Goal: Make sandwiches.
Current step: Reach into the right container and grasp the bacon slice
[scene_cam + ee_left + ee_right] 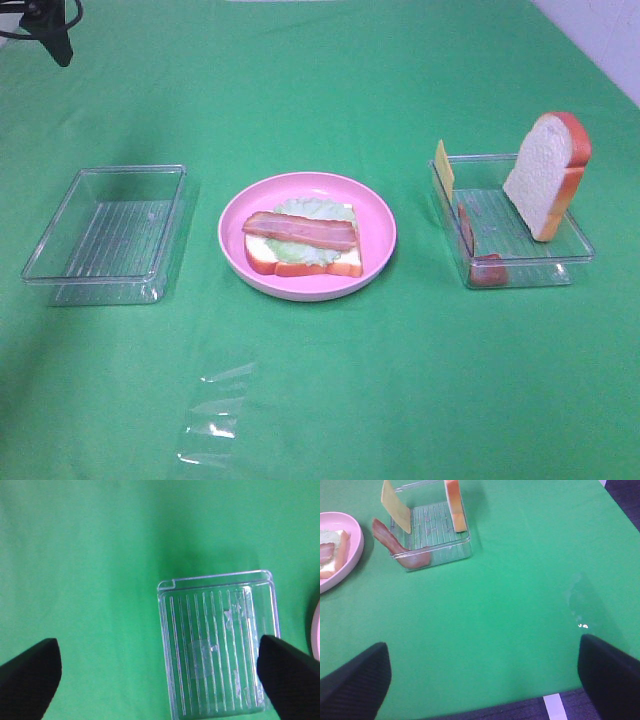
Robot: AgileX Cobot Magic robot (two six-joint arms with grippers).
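Nearest, the right gripper (484, 650) hangs released, jaws wide, over bare green table (400, 400). The left gripper (157, 652), equally spread and holding nothing, hovers above the left tray (105, 225). Mid-table, the pink plate (380, 230) carries the open sandwich (305, 245): bread, lettuce, then bacon on top. The right tray (530, 272) holds an upright bread slice (545, 175), cheese (444, 170) and spare bacon (487, 272).

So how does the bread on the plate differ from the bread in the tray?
The plate slice lies flat; the tray slice stands on edge, leaning. The plate slice carries lettuce and bacon; the tray slice is bare. Both are white with orange-brown crust.
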